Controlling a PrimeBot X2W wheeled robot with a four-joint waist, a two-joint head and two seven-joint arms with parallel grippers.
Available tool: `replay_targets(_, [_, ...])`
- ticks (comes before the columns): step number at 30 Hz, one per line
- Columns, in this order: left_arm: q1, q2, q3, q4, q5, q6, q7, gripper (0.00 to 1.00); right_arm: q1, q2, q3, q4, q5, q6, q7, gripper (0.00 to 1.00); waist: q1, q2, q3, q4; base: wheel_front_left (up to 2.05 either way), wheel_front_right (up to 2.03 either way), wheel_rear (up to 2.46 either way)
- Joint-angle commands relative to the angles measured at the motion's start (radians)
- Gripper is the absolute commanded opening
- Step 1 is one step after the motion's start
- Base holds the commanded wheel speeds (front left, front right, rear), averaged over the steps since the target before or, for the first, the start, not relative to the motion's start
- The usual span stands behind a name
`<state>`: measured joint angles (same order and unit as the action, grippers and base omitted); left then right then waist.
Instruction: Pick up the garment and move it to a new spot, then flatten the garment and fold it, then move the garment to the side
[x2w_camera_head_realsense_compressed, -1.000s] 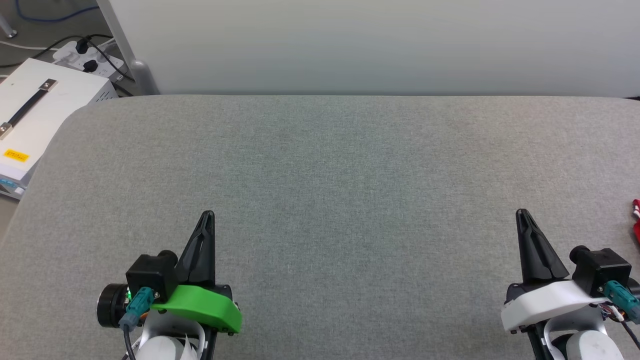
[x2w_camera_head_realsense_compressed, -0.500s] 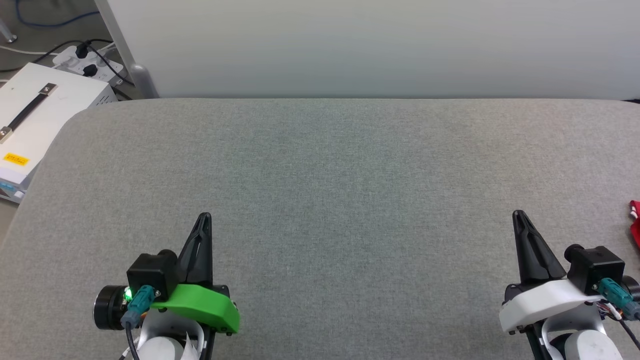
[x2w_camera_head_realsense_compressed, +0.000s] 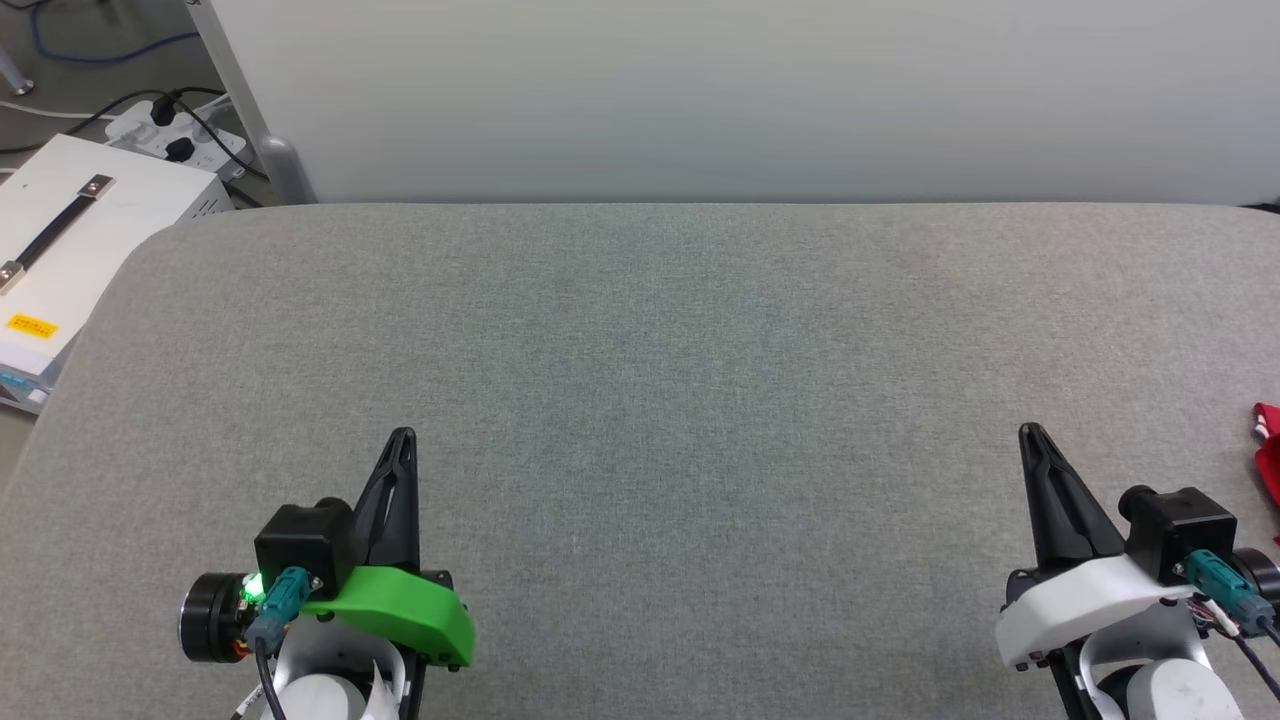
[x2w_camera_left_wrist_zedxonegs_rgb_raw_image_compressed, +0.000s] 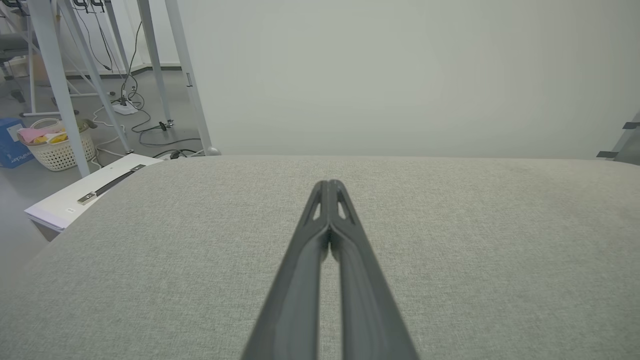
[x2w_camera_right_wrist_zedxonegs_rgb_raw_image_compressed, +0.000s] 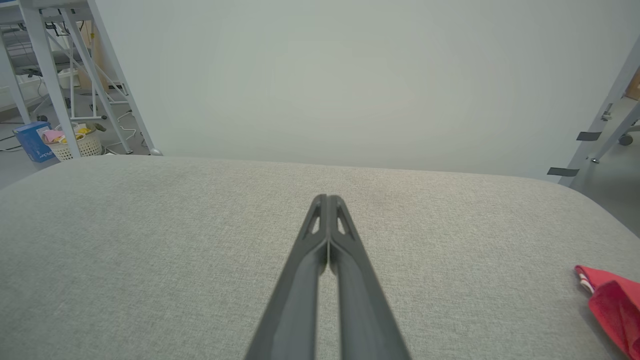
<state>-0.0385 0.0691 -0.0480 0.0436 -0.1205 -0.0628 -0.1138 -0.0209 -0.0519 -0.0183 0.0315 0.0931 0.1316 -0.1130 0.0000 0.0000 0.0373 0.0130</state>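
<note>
A corner of the red garment (x2w_camera_head_realsense_compressed: 1268, 445) with a bit of red-white trim peeks in at the right edge of the grey table; in the right wrist view the garment (x2w_camera_right_wrist_zedxonegs_rgb_raw_image_compressed: 612, 305) lies at the lower right, most of it out of frame. My right gripper (x2w_camera_head_realsense_compressed: 1026, 432) hovers shut over the table, left of the garment and apart from it; its fingertips (x2w_camera_right_wrist_zedxonegs_rgb_raw_image_compressed: 326, 200) are pressed together, holding nothing. Above the table's near left part, my left gripper (x2w_camera_head_realsense_compressed: 402, 436) is likewise shut and empty, fingertips (x2w_camera_left_wrist_zedxonegs_rgb_raw_image_compressed: 329, 185) touching.
The grey fabric table (x2w_camera_head_realsense_compressed: 640, 350) spans the view with a pale wall behind. A white box with a black handle (x2w_camera_head_realsense_compressed: 60, 240) and a power strip (x2w_camera_head_realsense_compressed: 170, 120) sit off the table's left corner. A laundry basket (x2w_camera_left_wrist_zedxonegs_rgb_raw_image_compressed: 57, 147) stands on the floor beyond.
The whole picture has shifted slightly down and left, so the camera moved. Both grippers stay shut in the same resting pose.
</note>
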Motion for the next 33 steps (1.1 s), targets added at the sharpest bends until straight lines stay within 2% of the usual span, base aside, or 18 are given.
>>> replay_targets(1, [0.018, -0.005, 0.006, -0.006, 0.012, 0.008, 0.005, 0.00, 0.012, 0.001, 0.003, -0.007, -0.009, -0.001, 0.006, 0.00, 0.0000, 0.0000, -0.001, 0.000, 0.00, 0.00, 0.00])
replay_targets(33, [0.030, -0.013, 0.031, -0.028, 0.076, 0.041, 0.070, 0.00, 0.017, 0.001, 0.012, -0.021, -0.059, -0.001, 0.070, 0.00, 0.0000, 0.0000, -0.023, -0.008, 0.00, 0.00, 0.00])
